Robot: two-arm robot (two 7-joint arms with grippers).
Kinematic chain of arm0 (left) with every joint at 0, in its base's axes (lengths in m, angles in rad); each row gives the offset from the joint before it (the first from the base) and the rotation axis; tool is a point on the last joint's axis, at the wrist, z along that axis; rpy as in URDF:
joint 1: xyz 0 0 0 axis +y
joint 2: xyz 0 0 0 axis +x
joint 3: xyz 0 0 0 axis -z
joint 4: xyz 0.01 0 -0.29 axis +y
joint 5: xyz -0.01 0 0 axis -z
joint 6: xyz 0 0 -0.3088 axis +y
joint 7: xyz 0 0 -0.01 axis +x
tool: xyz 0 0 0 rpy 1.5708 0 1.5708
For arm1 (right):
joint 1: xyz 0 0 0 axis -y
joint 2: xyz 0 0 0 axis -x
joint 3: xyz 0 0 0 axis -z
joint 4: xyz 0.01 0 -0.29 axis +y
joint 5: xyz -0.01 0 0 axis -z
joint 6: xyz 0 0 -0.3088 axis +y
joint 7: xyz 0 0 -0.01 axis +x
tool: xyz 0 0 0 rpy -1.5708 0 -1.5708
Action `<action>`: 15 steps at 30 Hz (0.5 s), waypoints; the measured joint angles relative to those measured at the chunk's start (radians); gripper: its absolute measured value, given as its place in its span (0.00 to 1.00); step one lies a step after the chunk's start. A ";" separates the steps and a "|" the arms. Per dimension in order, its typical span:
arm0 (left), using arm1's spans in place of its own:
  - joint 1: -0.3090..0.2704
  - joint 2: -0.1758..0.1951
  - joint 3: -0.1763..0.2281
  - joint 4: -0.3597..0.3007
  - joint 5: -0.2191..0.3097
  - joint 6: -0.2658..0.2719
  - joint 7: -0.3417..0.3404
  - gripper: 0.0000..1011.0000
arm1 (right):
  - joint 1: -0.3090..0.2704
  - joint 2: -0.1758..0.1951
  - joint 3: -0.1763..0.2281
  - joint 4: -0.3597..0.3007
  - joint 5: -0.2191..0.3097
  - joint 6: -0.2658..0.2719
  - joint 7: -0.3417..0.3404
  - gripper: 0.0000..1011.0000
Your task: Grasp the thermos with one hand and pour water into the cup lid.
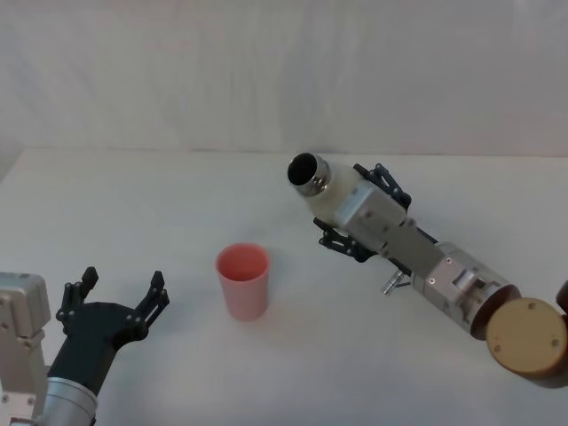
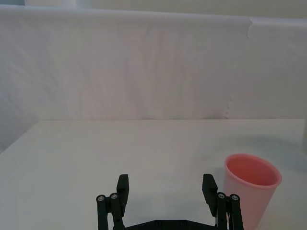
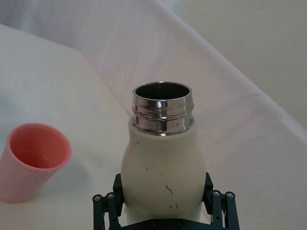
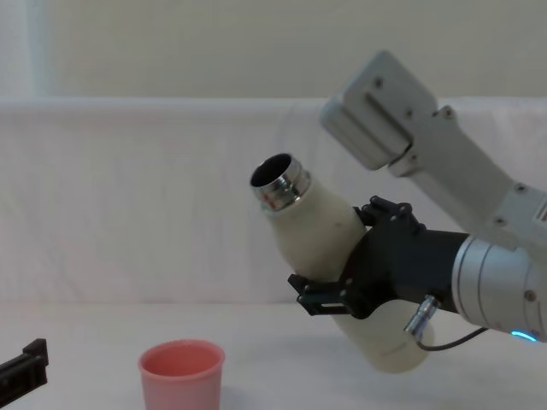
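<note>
The thermos (image 4: 320,235) is off the table, gripped around its cream body by the right gripper (image 4: 350,273), whose black fingers (image 3: 217,203) press in on both sides of it. It leans with its open steel neck (image 1: 310,172) pointing up and toward the robot's left, well above the level of the fingers. The grasp and the lift look done, and the tilt toward pouring has begun. No water shows at the mouth, and in the right wrist view the inside of the cup lid (image 3: 34,163) looks dry, so I judge the pour itself is not yet started.

From the right gripper, the cup lid (image 1: 243,280) stands upright on the table (image 1: 133,204), lower than the hand, off to the robot's left of it and somewhat nearer the robot. The bottle's mouth is not over the cup: in the head view there is bare table between them, and in the chest view the neck sits high and to the side of the pink rim (image 4: 181,359). What is left, as I read it, is to bring the mouth across above the cup and tip it further.

The left gripper (image 1: 120,297) rests low near the robot with its fingers spread and nothing between them; the cup lid stands near it, just off toward the right arm, not touching
</note>
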 joint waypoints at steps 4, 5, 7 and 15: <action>0.000 0.000 0.000 0.000 0.000 0.000 0.000 0.99 | 0.012 -0.007 -0.015 0.013 -0.043 0.002 0.000 0.95; 0.000 0.000 0.000 0.000 0.000 0.000 0.000 0.99 | 0.014 -0.008 -0.018 0.016 -0.053 0.002 0.000 0.95; 0.000 0.000 0.000 0.000 0.000 0.000 0.000 0.99 | 0.020 -0.012 -0.026 0.023 -0.078 0.004 0.000 0.95; 0.000 0.000 0.000 0.000 0.000 0.000 0.000 0.99 | 0.045 -0.024 -0.059 0.058 -0.182 0.009 -0.003 0.95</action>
